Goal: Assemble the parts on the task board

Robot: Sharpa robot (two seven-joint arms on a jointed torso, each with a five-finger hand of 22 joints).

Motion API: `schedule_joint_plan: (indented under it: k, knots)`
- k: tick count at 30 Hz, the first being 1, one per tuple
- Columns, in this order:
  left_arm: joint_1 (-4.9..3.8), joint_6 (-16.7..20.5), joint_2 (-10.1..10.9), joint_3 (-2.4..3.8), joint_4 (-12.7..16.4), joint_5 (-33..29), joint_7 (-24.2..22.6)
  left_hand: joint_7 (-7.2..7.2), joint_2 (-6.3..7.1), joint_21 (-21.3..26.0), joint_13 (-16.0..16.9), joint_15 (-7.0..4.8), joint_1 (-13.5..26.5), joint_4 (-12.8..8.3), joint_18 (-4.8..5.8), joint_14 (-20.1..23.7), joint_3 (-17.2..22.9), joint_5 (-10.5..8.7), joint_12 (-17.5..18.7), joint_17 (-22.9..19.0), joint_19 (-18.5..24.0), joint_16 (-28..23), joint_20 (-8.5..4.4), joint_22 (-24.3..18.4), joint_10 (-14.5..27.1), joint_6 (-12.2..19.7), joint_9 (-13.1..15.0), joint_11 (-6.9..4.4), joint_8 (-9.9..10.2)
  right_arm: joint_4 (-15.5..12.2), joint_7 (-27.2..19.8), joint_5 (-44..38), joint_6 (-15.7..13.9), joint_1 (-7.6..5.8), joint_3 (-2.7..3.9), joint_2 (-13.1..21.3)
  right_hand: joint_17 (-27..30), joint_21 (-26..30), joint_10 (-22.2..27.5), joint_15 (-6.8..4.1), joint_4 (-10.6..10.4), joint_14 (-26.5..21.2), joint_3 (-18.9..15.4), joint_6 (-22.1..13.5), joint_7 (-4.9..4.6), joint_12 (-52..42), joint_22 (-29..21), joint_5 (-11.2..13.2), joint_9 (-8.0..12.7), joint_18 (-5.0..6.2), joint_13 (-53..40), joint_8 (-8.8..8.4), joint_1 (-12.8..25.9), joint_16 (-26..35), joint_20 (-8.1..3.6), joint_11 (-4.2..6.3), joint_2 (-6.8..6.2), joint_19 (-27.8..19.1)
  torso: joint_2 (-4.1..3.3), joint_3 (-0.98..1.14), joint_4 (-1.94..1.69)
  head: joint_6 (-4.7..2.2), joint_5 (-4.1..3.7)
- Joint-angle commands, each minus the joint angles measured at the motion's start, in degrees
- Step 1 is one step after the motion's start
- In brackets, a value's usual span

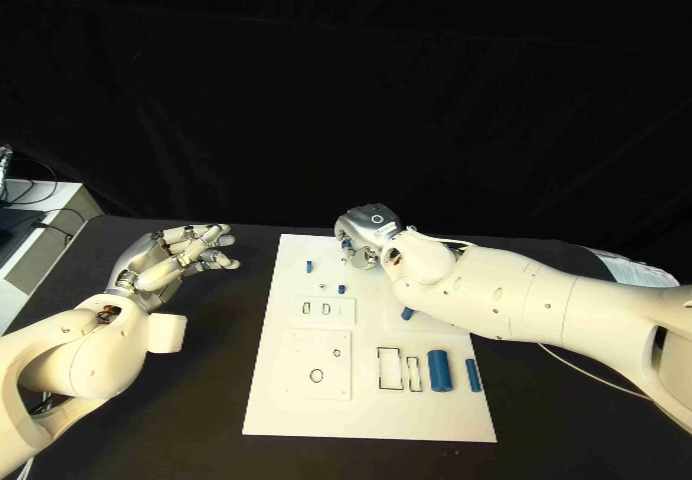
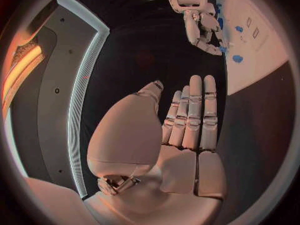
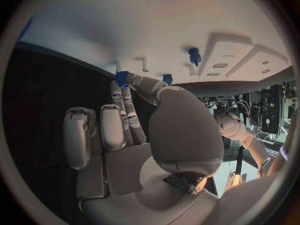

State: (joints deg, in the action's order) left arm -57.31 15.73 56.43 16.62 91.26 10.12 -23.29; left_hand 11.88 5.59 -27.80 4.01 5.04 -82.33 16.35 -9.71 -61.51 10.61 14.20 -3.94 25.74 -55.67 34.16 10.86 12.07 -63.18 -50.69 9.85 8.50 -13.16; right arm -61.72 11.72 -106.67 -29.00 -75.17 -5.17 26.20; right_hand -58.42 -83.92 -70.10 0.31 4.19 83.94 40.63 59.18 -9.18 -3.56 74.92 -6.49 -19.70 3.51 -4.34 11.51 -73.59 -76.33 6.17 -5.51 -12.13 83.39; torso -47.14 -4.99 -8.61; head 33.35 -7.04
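- While the right hand (image 1: 372, 238) hovers over the top edge of the white task board (image 1: 289, 415) in the middle of the head view, a small blue part (image 3: 122, 78) sits pinched at its fingertips in the right wrist view, so this hand is holding that piece.
- From that hand, the rest of the board stretches toward the bottom of the frame, its long axis running top to bottom; the right arm lies diagonally across the board's right half, clearly nearer the work than the left.
- Just below and left of the hand, a short blue peg (image 1: 309, 267) stands near the board's upper left; whether the pinched part belongs beside it is only a guess.
- At left centre of the head view, the left hand (image 1: 179, 256) floats over the black worktop (image 1: 173, 440), well apart from the board, fingers partly curled and close together, holding nothing.
- Counted in the head view: one task board, two hands, and at least six blue pieces, including a thick cylinder (image 1: 438, 370) and a slim rod (image 1: 472, 375) side by side at lower right, both lying top to bottom.
- Smaller blue specks near the board's top are too small to identify.
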Motion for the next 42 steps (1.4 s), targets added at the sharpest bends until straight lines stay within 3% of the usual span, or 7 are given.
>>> schedule_joint_plan:
  k: [1, 25, 29, 32, 35, 38, 42]
  knots:
    - [-0.02, -0.9, -0.1, 0.06, 0.1, 0.2, -0.4, 0.39, 0.47, -0.3, -0.1, -0.10, -0.3, 0.0, -0.60, 0.5, 0.5, -0.26, 0.3, 0.1, 0.3, 0.3, -0.06, 0.1, 0.4, -0.1, 0.1, 0.18, 0.2, 0.4, -0.3, -0.6, 0.8, 0.05, -0.01, -0.1, 0.0, 0.1, 0.1, 0.20, -0.2, 0.1, 0.0, -0.6, -0.11, 0.1, 4.4, 0.3, -0.1, -0.97, 0.1, -0.40, 0.1, -0.3, 0.36, 0.25, -0.65, -0.2, -0.03, -0.03, -0.02, -0.02, -0.09]
    - [-0.02, -0.8, -0.1, 0.06, -0.2, 0.2, -0.4, 0.39, 0.52, -0.4, -0.1, -0.08, -0.3, 0.0, -0.60, 0.7, 0.6, -0.28, 0.3, 0.2, 0.4, 0.5, -0.04, 0.1, 0.6, 0.0, 0.1, 0.19, 0.2, 0.7, 0.2, -0.7, 1.0, 0.06, -0.04, 0.4, 1.0, 0.3, -0.5, 0.17, -0.8, -0.2, 0.9, 0.0, 0.06, -0.5, 4.4, 0.8, -1.0, -0.90, -0.1, -0.29, -0.7, 0.0, 0.51, 0.44, -0.70, -0.3, -0.04, -0.02, -0.05, 0.07, -0.27]
    - [-0.02, -0.8, -0.1, 0.06, -0.2, 0.2, -0.4, 0.39, 0.52, -0.4, -0.1, -0.08, -0.3, 0.0, -0.60, 0.7, 0.6, -0.28, 0.3, 0.2, 0.4, 0.5, -0.04, 0.1, 0.6, 0.0, 0.1, 0.19, 0.2, 0.7, 0.0, -0.6, 0.5, 0.06, -0.04, 0.4, 1.4, 0.5, 0.1, 0.23, -1.1, -0.2, 0.6, -0.6, -0.13, 0.0, 4.2, 1.0, -1.0, -0.87, 0.0, -0.68, -0.3, 0.1, 0.45, 0.23, -1.30, -0.5, -0.04, -0.05, -0.09, 0.06, -0.28]
    - [-0.02, -0.8, -0.1, 0.06, -0.2, 0.2, -0.4, 0.39, 0.52, -0.4, -0.1, -0.08, -0.3, 0.0, -0.60, 0.7, 0.6, -0.28, 0.3, 0.2, 0.4, 0.5, -0.04, 0.1, 0.6, 0.0, 0.1, 0.19, 0.2, 0.8, -0.4, -0.5, 0.0, 0.06, -0.04, 0.4, 3.1, 1.7, 3.2, 0.88, -2.1, -0.7, -0.2, -3.1, -0.66, 0.1, 2.5, 3.4, -0.6, -0.48, 0.6, -2.32, 0.9, 0.9, 0.98, -0.52, -2.99, -1.6, -0.04, -0.08, -0.09, 0.08, -0.32]
    - [-0.02, -0.8, -0.1, 0.06, -0.2, 0.2, -0.4, 0.39, 0.52, -0.4, -0.1, -0.08, -0.3, 0.0, -0.60, 0.7, 0.6, -0.28, 0.3, 0.2, 0.4, 0.5, -0.04, 0.1, 0.6, 0.0, 0.1, 0.19, 0.2, 0.9, -0.7, -0.3, -0.3, 0.06, -0.04, 0.4, 6.3, 3.9, 8.3, 0.81, -3.2, -1.7, -5.4, -6.7, 0.80, 0.1, -0.5, 3.7, 0.0, 0.25, 0.7, -4.31, 1.2, 2.7, 1.01, -0.42, -3.73, -3.5, -0.01, -0.10, -0.08, 0.07, -0.34]
    - [-0.02, -0.8, -0.1, 0.06, -0.2, 0.2, -0.4, 0.39, 0.52, -0.4, -0.1, -0.08, -0.3, 0.0, -0.60, 0.7, 0.6, -0.28, 0.3, 0.2, 0.4, 0.5, -0.04, 0.1, 0.6, 0.0, 0.1, 0.19, 0.2, 0.9, -0.9, 0.0, -0.3, 0.06, -0.04, 0.5, 8.3, 5.6, 13.8, 1.70, -7.4, -2.0, -20.5, -8.2, 1.67, -0.1, -2.1, 3.5, 0.6, 0.57, 0.6, -5.37, -5.1, 3.8, 1.77, -1.45, -0.31, -4.1, -0.01, -0.12, -0.10, 0.05, -0.36]
    - [-0.02, -0.8, -0.1, 0.06, -0.3, 0.2, -0.4, 0.39, 0.52, -0.4, -0.1, -0.08, -0.3, 0.0, -0.60, 0.7, 0.6, -0.28, 0.3, 0.2, 0.4, 0.5, -0.04, 0.1, 0.6, 0.0, 0.1, 0.19, 0.2, 0.4, -0.8, 0.2, -0.7, 0.06, -0.04, 1.0, 8.6, 5.9, 15.1, 1.86, -13.7, -2.0, -24.8, -8.7, 1.90, 0.0, -2.2, 3.7, 1.1, 0.59, 0.7, -5.92, -9.5, 3.8, 1.94, -1.79, -0.98, -4.0, 0.01, -0.13, -0.15, 0.09, -0.35]
